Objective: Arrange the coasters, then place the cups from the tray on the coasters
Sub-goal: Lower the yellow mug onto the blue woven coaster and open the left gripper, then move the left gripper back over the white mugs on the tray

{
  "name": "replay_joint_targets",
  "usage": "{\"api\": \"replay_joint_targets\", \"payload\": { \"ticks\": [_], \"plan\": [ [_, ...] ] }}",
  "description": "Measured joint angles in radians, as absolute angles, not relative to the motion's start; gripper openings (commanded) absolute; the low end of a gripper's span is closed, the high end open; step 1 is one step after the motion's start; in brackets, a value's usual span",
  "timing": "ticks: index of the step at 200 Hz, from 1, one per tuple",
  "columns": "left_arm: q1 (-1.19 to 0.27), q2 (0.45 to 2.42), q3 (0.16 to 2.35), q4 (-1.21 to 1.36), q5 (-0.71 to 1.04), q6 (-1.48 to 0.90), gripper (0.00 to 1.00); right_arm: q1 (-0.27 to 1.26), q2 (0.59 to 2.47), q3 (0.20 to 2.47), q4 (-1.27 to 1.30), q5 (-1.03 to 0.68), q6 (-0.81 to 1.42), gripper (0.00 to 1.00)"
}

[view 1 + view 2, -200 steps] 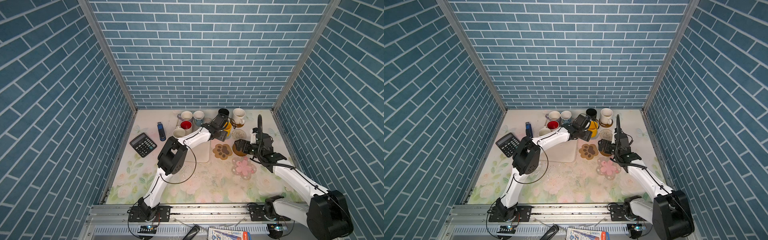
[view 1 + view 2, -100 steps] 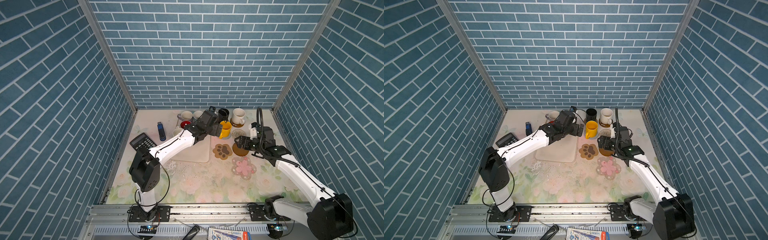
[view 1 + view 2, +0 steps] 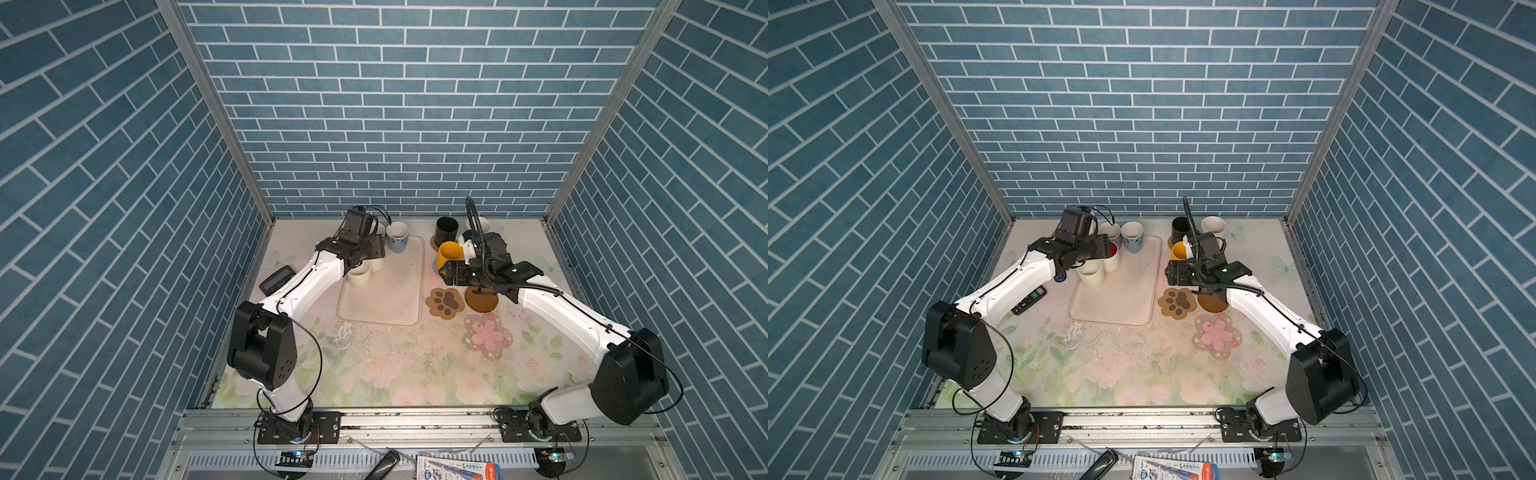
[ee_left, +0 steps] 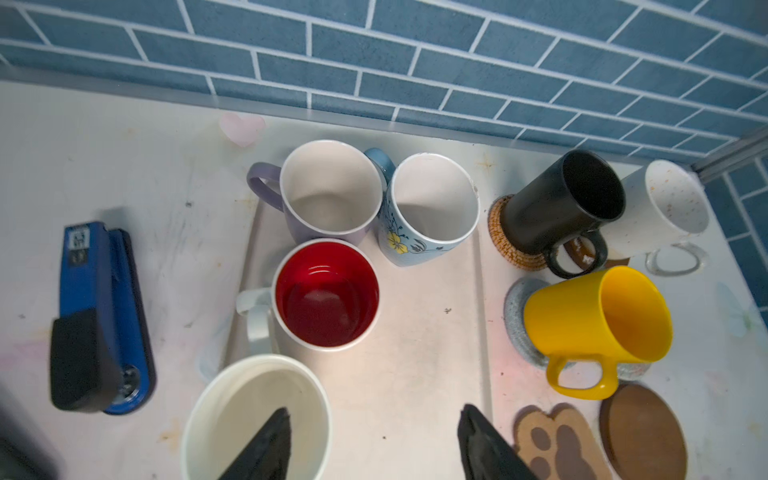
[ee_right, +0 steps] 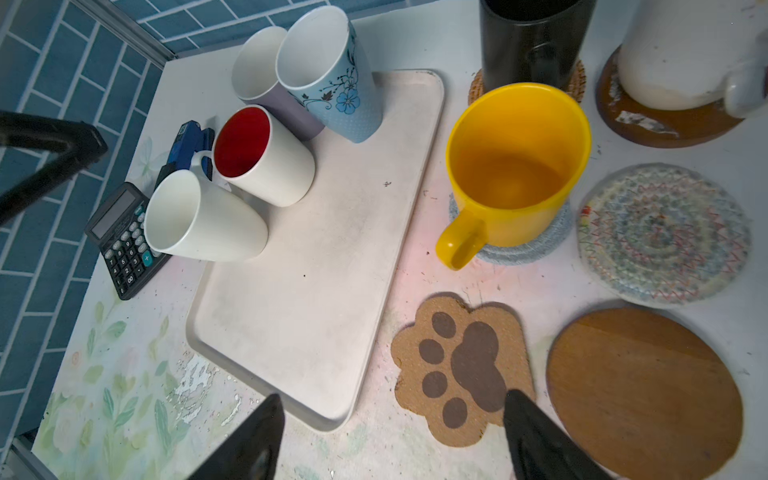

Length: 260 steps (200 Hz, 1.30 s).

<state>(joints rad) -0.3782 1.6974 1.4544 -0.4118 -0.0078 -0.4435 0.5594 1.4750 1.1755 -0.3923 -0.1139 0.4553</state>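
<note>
The plain white mug [image 4: 249,395] is standing on the beige tray [image 3: 386,299], at about ten o'clock of it in both top views, just beside the red-inside white mug [image 4: 326,295]. The left gripper [image 4: 374,409] is hanging over it with jaws apart, one finger above the mouth and the other outside over bare tray, clasping nothing. The right gripper [image 5: 393,395] is hovering released and empty near the paw-shaped cork coaster [image 5: 461,370]. The mug is looking like glazed ceramic: stiff, fairly heavy, slick and breakable. I am judging that a firm, square pinch on the wall at the rim is suiting it best, with a straight lift sparing its neighbour.
</note>
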Motion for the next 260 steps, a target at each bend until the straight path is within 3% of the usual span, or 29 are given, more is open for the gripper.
{"api": "replay_joint_targets", "payload": {
  "ticks": [66,133,260],
  "plan": [
    [-0.292,1.899,1.647,-0.501,0.058,-0.482,0.0,0.571,1.51,1.202,-0.395,-0.108,0.455,0.82],
    [-0.266,2.058,1.82,-0.638,0.068,-0.47,0.0,0.571,1.553,1.268,-0.416,-0.107,0.428,0.83],
    [-0.215,2.085,1.772,-0.738,0.044,-0.444,0.0,0.571,1.611,1.314,-0.417,-0.107,0.392,0.84]
  ]
}}
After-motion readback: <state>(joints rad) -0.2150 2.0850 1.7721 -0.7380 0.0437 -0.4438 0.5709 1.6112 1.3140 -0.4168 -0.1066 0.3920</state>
